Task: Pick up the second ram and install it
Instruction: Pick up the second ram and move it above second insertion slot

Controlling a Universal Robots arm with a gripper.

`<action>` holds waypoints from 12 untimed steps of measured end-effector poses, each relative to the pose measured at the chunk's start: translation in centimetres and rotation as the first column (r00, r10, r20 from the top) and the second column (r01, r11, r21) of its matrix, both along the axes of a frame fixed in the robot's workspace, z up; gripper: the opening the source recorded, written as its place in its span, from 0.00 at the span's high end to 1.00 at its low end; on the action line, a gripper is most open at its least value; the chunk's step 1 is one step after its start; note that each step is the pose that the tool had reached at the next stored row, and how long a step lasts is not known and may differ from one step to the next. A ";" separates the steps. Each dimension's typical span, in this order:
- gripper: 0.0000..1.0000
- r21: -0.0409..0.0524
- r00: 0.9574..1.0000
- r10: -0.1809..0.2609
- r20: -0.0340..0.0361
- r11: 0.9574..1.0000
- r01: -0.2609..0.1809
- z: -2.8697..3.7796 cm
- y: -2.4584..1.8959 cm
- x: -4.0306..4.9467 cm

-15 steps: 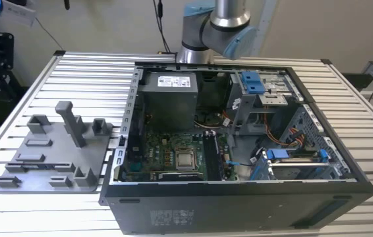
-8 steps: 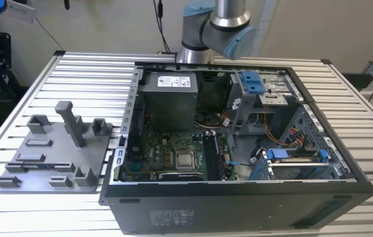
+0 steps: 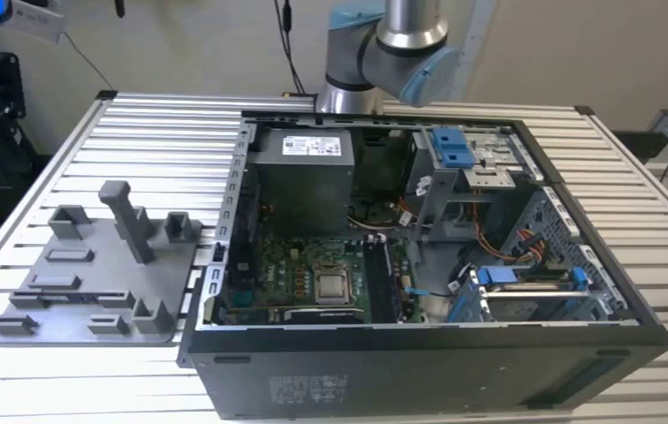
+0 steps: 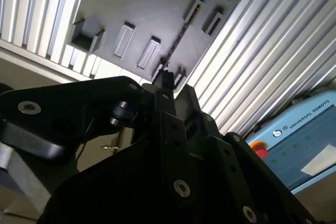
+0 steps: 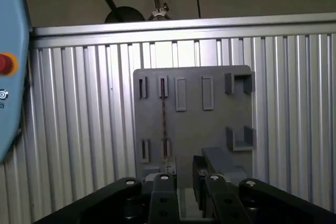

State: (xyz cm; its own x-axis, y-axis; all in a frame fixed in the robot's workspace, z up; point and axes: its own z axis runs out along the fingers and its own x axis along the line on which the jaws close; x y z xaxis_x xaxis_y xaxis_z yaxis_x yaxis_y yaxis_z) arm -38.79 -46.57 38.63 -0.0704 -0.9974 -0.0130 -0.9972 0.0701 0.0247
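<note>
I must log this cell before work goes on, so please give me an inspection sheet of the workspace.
Surface: slatted metal table, carrying the tray and the case.
Job's things: ram stands on edge in slots of the grey tray; the open computer case is beside the tray, on the exterior view's right.
Clutter: nothing seen.
Grippers: tool is open, holds nothing, and is over the tray near the ram.
Cables: wires inside the case; dark cables hang by the wall behind the arm.
Surroundings: blue pendant with a red button, past the table's edge; plain wall.
</note>
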 end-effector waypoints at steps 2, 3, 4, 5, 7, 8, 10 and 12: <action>0.64 0.000 1.000 0.000 0.000 1.000 0.000 0.00 0.00 0.00; 0.58 0.000 1.000 0.001 0.000 1.000 -0.001 0.00 0.00 0.00; 0.58 -0.001 1.000 0.001 0.000 1.000 -0.001 0.01 0.00 0.00; 0.58 -0.001 1.000 0.001 0.000 1.000 -0.001 0.00 0.00 0.00; 0.52 -0.001 1.000 0.001 0.000 1.000 -0.001 0.00 0.00 0.00; 0.52 -0.001 1.000 0.002 0.000 1.000 -0.002 0.00 0.00 0.00; 0.52 -0.001 1.000 0.002 0.000 1.000 -0.002 0.01 0.00 0.00; 0.52 -0.001 1.000 0.003 0.000 1.000 -0.003 0.00 0.00 0.00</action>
State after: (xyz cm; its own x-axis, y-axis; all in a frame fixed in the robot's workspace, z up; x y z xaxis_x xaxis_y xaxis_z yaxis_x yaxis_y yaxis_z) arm -38.79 -46.57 38.63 -0.0678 -0.9976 -0.0115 -0.9974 0.0675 0.0246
